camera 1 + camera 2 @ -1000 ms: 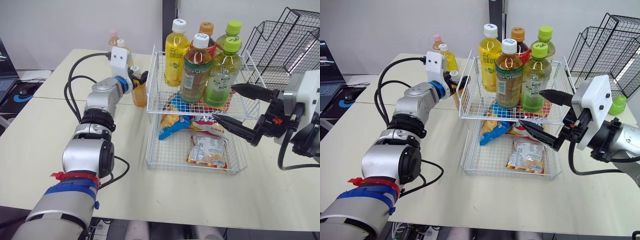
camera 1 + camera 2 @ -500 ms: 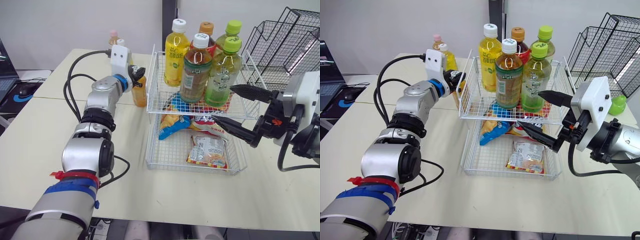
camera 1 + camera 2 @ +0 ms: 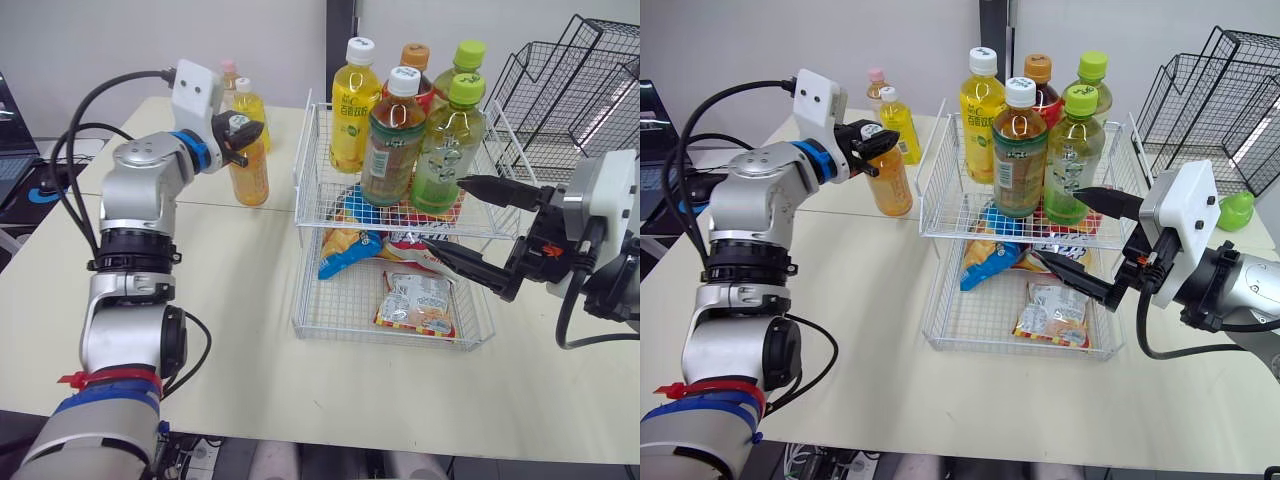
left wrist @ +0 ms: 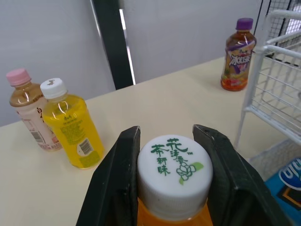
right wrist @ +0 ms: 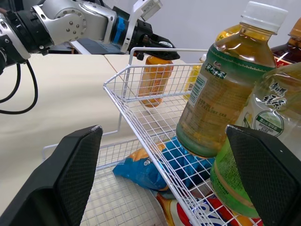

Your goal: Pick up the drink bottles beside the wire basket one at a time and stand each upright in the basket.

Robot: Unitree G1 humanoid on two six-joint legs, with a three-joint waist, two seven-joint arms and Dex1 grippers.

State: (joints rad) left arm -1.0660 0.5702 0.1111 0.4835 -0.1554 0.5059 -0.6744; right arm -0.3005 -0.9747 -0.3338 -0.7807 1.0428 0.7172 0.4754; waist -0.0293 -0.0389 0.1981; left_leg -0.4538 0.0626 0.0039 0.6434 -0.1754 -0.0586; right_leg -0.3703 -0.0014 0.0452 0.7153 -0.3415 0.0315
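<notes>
My left gripper (image 3: 238, 128) is shut on the white cap of an orange drink bottle (image 3: 248, 172), held upright to the left of the wire basket (image 3: 306, 150). In the left wrist view both fingers (image 4: 117, 179) clamp the cap (image 4: 175, 172). I cannot tell whether the bottle's base touches the table. Several bottles stand upright in the basket's upper tier, among them a yellow one (image 3: 354, 108), an amber one (image 3: 391, 140) and a green one (image 3: 446, 145). My right gripper (image 3: 448, 214) is open at the basket's right front, holding nothing.
A small yellow bottle (image 4: 70, 125) and a pink-capped bottle (image 4: 29, 113) stand behind on the table's left, and a purple-capped one (image 4: 239, 56) behind the basket. Snack packs (image 3: 415, 302) lie in the lower tier. Black wire racks (image 3: 575, 80) stand at the back right.
My left arm has moved a little, and the orange bottle with it, beside the basket's left side. The right gripper has barely moved.
</notes>
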